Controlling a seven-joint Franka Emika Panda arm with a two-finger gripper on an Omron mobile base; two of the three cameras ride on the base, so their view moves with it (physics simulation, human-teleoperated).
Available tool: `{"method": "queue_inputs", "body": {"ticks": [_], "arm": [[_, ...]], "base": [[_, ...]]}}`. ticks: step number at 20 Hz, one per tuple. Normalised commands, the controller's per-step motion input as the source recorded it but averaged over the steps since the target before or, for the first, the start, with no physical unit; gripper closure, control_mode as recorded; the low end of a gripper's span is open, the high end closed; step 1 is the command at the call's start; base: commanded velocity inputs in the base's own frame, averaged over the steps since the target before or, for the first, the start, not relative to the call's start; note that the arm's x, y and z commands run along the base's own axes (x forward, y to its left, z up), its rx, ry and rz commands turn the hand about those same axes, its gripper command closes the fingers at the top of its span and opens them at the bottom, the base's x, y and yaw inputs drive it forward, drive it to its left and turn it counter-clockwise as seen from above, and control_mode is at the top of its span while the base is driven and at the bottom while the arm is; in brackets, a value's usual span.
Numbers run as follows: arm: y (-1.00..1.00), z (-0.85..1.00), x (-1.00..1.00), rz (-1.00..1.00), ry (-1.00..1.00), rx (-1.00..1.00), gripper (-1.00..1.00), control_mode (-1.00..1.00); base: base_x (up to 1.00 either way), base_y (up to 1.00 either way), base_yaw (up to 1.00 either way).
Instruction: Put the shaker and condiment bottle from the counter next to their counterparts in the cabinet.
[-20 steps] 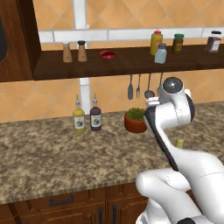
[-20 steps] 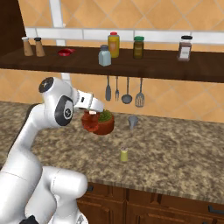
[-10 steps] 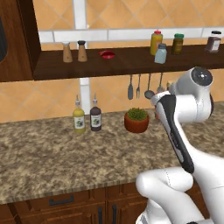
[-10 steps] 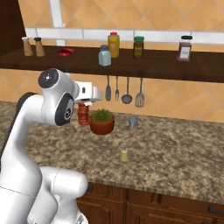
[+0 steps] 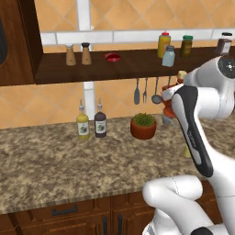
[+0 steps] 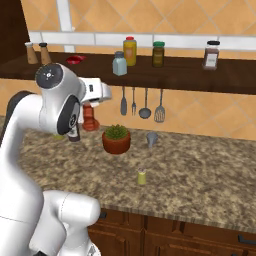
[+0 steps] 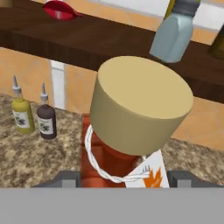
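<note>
gripper (image 7: 124, 177) clasping condiment bottle (image 7: 131, 127), shaker (image 6: 142, 176) on counter (image 6: 200, 175)

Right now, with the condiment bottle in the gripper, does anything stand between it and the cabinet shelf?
Nothing visible blocks it. The condiment bottle is held below the cabinet; the pale blue-grey shaker and the yellow red-capped bottle stand on the shelf near the target spot, so place it beside them.

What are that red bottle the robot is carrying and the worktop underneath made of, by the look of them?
The condiment bottle looks like glossy red-orange glass or plastic; the render leaves that open. Its tan cap is matte, cork-like, with white twine and a paper label at the neck. The counter looks like polished granite, speckled brown and beige.
</note>
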Motion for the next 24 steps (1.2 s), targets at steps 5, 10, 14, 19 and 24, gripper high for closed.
{"method": "queue_inputs", "body": {"ticks": [5, 10, 14, 19, 24], "arm": [[0.19, 0.54, -0.07, 0.00, -0.04, 0.00, 1.00, -1.00], [0.18, 0.50, -0.03, 0.00, -0.01, 0.00, 1.00, -1.00], [0.19, 0.52, 0.00, 0.02, 0.00, 0.00, 1.00, -1.00], [0.13, 0.44, 0.01, 0.03, 0.00, 0.00, 1.00, -1.00], [0.10, 0.18, 0.40, 0.07, 0.00, -0.01, 1.00, -1.00]], "base": [[0.00, 0.00, 0.00], [0.00, 0.00, 0.00], [0.00, 0.00, 0.00], [0.00, 0.00, 0.00], [0.00, 0.00, 0.00]]}}
